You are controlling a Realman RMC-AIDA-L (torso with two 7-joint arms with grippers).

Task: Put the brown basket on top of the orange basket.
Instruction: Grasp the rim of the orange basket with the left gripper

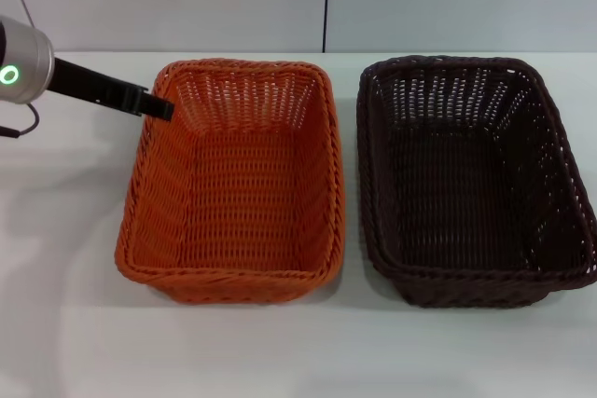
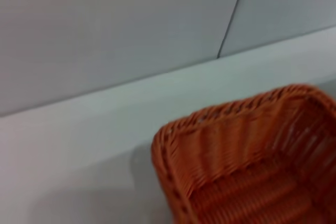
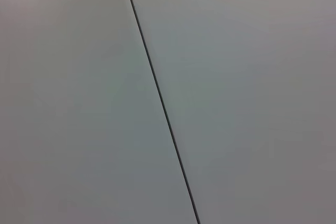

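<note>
A: Head view, white worktop (image 1: 75, 323)?
B: Orange basket (image 1: 238, 184) left, brown basket (image 1: 471, 179) right, apart. Left end effector (image 1: 159, 104) at the orange basket's far-left rim; opening cannot be told.
A: Left wrist view?
B: Orange corner. Right wrist view: wall (image 3: 236, 77) only.

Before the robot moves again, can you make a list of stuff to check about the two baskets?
1. Brown basket sits upright on the table: ok.
2. Orange basket sits upright with nothing inside it, ready to take the other: ok.
3. The baskets stand side by side with a gap, not touching: ok.
4. Brown basket is on top of the orange one: not ok, not yet done.
5. Left end effector is by the orange basket's far left corner, away from the brown basket; open or shut: cannot tell.
6. Right end effector is near the brown basket: cannot tell, it is not in view.
</note>
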